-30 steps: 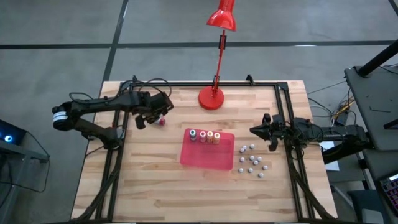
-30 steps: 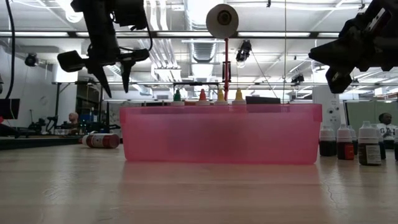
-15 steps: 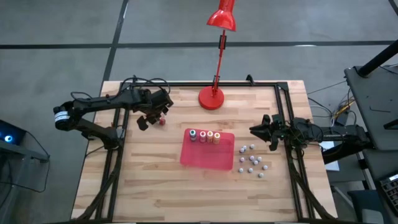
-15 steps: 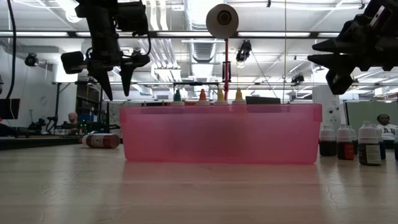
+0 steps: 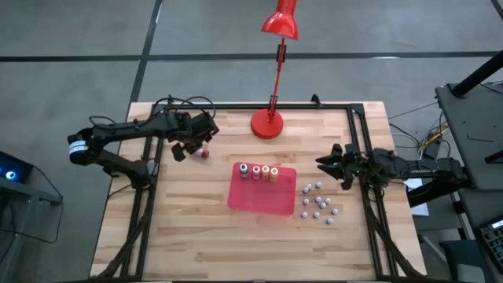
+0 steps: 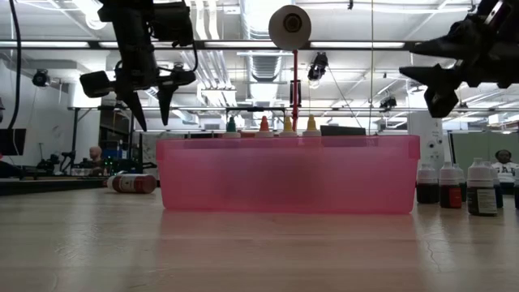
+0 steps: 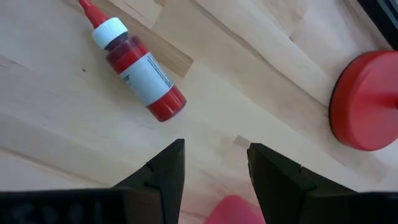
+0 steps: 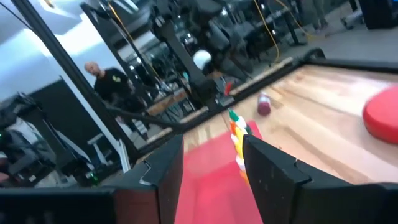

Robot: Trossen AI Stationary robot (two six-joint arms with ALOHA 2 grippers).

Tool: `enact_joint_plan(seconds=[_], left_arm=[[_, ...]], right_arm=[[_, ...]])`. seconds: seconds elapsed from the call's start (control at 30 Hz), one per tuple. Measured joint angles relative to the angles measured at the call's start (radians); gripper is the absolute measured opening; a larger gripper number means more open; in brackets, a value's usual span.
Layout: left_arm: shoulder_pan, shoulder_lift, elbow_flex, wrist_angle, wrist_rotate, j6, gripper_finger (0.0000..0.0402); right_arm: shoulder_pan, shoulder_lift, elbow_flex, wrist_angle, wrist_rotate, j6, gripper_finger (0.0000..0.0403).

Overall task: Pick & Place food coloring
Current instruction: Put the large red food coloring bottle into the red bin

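One food coloring bottle (image 7: 140, 71), red with a white collar and red tip, lies on its side on the wooden table (image 5: 181, 228) near the far left. My left gripper (image 7: 214, 163) hovers open above the table just beside it (image 5: 187, 149), touching nothing. Several more food coloring bottles (image 5: 258, 170) stand upright along the far wall inside the red tray (image 5: 262, 196); their coloured tips (image 6: 272, 123) show over its rim. My right gripper (image 5: 324, 163) hangs open and level at the table's right side, pointing at the tray (image 8: 211, 186).
A red desk lamp stands on its round base (image 5: 267, 123) at the far middle of the table. Several small white-capped things (image 5: 318, 203) stand right of the tray. A dark frame rail (image 5: 357, 149) runs along the table's edges. A person (image 8: 102, 78) shows in the room behind.
My right gripper has opened its fingers while staying in place at the table's right side.
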Motion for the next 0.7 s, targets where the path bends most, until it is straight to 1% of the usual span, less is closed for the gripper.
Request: enact_joint_plan(seconds=[0.1, 0.23, 0.37, 0.5, 0.63, 0.7], left_arm=[[0.0, 0.0, 0.0, 0.007, 0.003, 0.006, 0.0147], [0.0, 0.0, 0.0, 0.006, 0.036, -0.031, 0.0147], [0.002, -0.001, 0.0, 0.004, 0.061, -0.168, 0.0147], [0.028, 0.009, 0.0, -0.041, 0.083, -0.321, 0.0147], [0.065, 0.019, 0.0, -0.07, 0.178, -0.369, 0.0147], [0.077, 0.027, 0.002, -0.068, 0.193, -0.395, 0.0147]], right_arm=[[0.0, 0.0, 0.0, 0.044, 0.001, -0.02, 0.0154], [0.0, 0.0, 0.0, 0.072, 0.003, -0.049, 0.0153], [0.0, 0.0, 0.0, 0.071, 0.003, -0.083, 0.0153], [0.0, 0.0, 0.0, 0.071, 0.0, -0.087, 0.0153], [0.0, 0.001, 0.0, 0.071, 0.0, -0.1, 0.0153], [0.0, 0.0, 0.0, 0.071, 0.0, -0.103, 0.0153]])
